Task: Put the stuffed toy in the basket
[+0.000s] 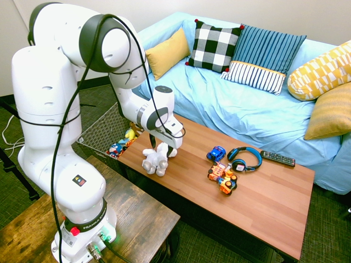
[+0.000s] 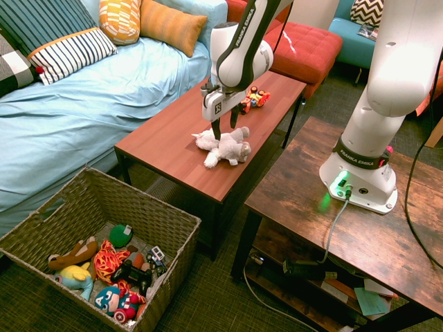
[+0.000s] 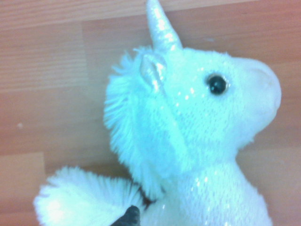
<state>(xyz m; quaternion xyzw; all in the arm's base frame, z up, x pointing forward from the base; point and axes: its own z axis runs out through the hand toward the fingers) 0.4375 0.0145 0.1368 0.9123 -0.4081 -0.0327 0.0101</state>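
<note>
The white, round-jointed robot arm point(image 1: 60, 109) is reaching out from its base and bending down over the tabletop, with its wrist hanging vertically. The two-finger gripper with dark fingers point(image 2: 225, 126) is pointing straight down, its jaws standing spread wide apart and gripping nothing. One dark fingertip point(image 2: 216, 128) is showing low beneath the white gripper body.

The stuffed toy point(image 2: 223, 146), a white fluffy unicorn with a shiny horn, black eye and pale mane, lies on its side near the desk point(image 2: 173, 155) edge. The basket point(image 2: 41, 232), woven and rectangular, sits on the floor beside the desk, open-topped, partly filled with toys.
</note>
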